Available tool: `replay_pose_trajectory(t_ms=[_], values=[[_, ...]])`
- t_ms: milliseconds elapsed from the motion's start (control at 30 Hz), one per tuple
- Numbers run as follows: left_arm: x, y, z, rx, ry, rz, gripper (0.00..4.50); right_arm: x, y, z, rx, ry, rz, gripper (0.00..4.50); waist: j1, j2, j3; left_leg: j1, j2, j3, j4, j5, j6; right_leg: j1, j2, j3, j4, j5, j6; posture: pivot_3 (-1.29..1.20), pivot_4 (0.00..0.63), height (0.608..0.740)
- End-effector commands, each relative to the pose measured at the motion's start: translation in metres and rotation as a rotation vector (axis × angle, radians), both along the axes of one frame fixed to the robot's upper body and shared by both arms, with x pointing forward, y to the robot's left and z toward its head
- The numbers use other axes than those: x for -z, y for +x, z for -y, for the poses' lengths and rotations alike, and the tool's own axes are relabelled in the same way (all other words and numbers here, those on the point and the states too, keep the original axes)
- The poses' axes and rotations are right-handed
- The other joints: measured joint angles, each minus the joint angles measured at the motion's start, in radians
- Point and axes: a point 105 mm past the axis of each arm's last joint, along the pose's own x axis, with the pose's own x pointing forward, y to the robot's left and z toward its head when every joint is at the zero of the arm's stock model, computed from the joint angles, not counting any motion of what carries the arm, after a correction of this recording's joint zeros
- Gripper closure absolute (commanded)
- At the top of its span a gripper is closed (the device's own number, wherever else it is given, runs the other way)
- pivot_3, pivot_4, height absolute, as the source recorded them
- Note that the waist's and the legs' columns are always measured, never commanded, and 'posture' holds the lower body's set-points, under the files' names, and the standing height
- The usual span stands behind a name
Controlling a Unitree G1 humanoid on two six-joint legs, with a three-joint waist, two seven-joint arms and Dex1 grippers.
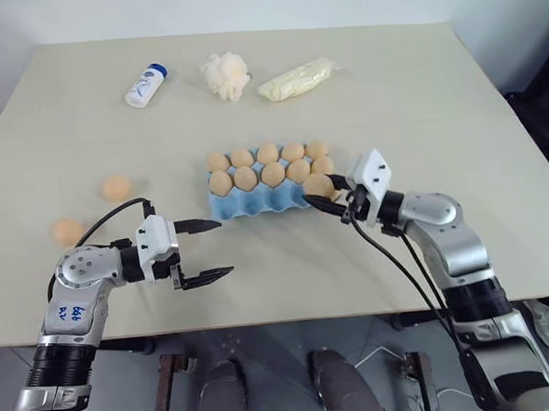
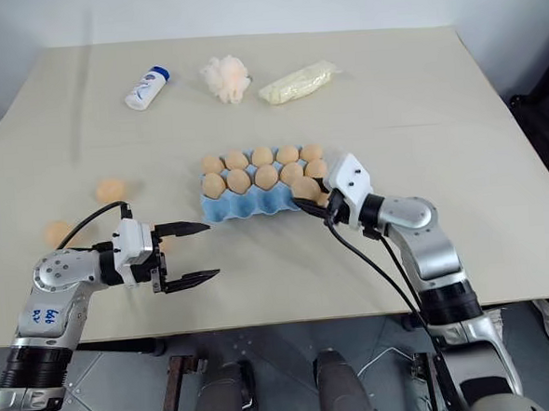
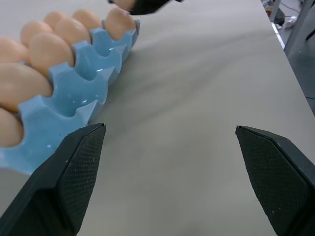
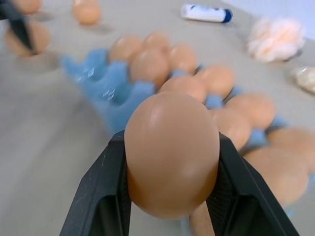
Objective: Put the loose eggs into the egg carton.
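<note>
Between the right gripper's (image 4: 170,194) fingers, an egg (image 4: 171,153), beside the egg carton (image 1: 256,203)

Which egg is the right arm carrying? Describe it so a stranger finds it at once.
Start at the blue egg carton in the middle of the table. Go to its near right corner, where the right gripper hangs. The held egg is the one pinched between black fingers, not sitting in a cup.

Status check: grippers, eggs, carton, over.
Right gripper shut on an egg at the egg carton. Left gripper open, empty. Three loose eggs left. Nothing blocking.
</note>
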Motion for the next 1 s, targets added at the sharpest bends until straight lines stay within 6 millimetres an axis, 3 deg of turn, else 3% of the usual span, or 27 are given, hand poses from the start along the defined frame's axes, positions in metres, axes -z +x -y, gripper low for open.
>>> replay_pose_trajectory(t_ms=[33, 67, 233, 333, 367, 500, 667, 833, 933, 1000], values=[[-0.011, -0.002, 0.0, -0.001, 0.001, 0.05, 0.0, 0.009, 0.01, -0.002, 0.027, -0.035, 0.009, 2.96, 0.002, 0.0, 0.0, 0.0, 0.0, 0.0, 0.0, 0.0, 0.0, 0.0, 0.0, 0.0, 0.0, 0.0, 0.0, 0.0, 0.15, 0.74], [-0.011, -0.002, 0.0, -0.003, 0.001, 0.051, 0.0, 0.01, 0.012, -0.003, 0.025, -0.038, 0.009, 2.96, 0.002, 0.0, 0.0, -0.001, 0.0, 0.0, 0.0, 0.0, 0.0, 0.0, 0.0, 0.0, -0.001, 0.0, 0.0, 0.0, 0.15, 0.74], [-0.014, -0.001, -0.003, -0.023, -0.002, 0.056, 0.0, -0.002, 0.013, -0.009, 0.019, 0.016, 0.031, 1.23, -0.002, 0.0, 0.0, -0.001, 0.001, 0.002, 0.0, 0.0, -0.001, -0.001, 0.0, 0.0, -0.001, 0.0, 0.0, 0.0, 0.15, 0.74], [-0.026, 0.0, -0.01, -0.085, -0.065, 0.067, 0.0, -0.02, -0.002, -0.006, -0.016, 0.065, 0.073, 0.17, -0.003, 0.0, 0.0, -0.001, 0.001, 0.002, 0.001, 0.0, -0.001, -0.002, 0.0, 0.0, 0.0, 0.0, 0.0, 0.0, 0.15, 0.74], [-0.029, -0.001, -0.013, -0.099, -0.083, 0.069, 0.0, -0.022, -0.007, -0.005, -0.033, 0.072, 0.073, 0.04, -0.002, 0.0, 0.0, -0.002, 0.001, 0.002, 0.001, -0.001, -0.001, -0.002, 0.0, 0.0, 0.0, 0.0, 0.0, 0.0, 0.15, 0.74], [-0.041, -0.004, -0.038, -0.225, -0.124, 0.08, 0.0, -0.008, -0.037, 0.006, -0.158, 0.027, 0.066, 0.04, -0.001, 0.0, 0.0, -0.002, 0.003, 0.002, 0.001, -0.003, -0.002, -0.002, 0.001, -0.001, 0.0, 0.0, 0.0, 0.0, 0.15, 0.74], [-0.029, -0.025, -0.089, -0.403, -0.058, 0.043, 0.0, 0.008, -0.065, 0.028, -0.269, -0.013, 0.036, 0.04, -0.007, 0.0, 0.0, -0.001, 0.003, 0.004, 0.001, -0.008, 0.002, -0.001, 0.001, -0.002, -0.003, 0.0, 0.0, 0.0, 0.15, 0.74], [-0.013, -0.047, -0.134, -0.527, 0.027, -0.017, 0.0, 0.017, -0.07, 0.04, -0.297, -0.026, -0.001, 0.04, -0.005, 0.0, 0.0, 0.001, 0.005, 0.005, 0.001, -0.008, 0.002, 0.0, 0.001, -0.003, -0.004, -0.001, -0.001, 0.0, 0.15, 0.74], [-0.002, -0.051, -0.144, -0.553, 0.045, -0.047, 0.0, 0.02, -0.069, 0.038, -0.304, -0.03, 0.007, 0.04, 0.0, 0.0, 0.0, 0.001, 0.005, 0.005, 0.001, -0.008, 0.002, 0.001, 0.0, -0.004, -0.004, 0.0, -0.004, 0.0, 0.15, 0.74], [0.0, -0.047, -0.14, -0.547, 0.034, -0.043, 0.0, 0.02, -0.068, 0.035, -0.306, -0.03, 0.019, 0.04, 0.002, 0.0, 0.0, 0.001, 0.004, 0.004, 0.001, -0.008, 0.003, 0.002, 0.0, -0.004, -0.005, 0.001, -0.004, 0.0, 0.15, 0.74]])
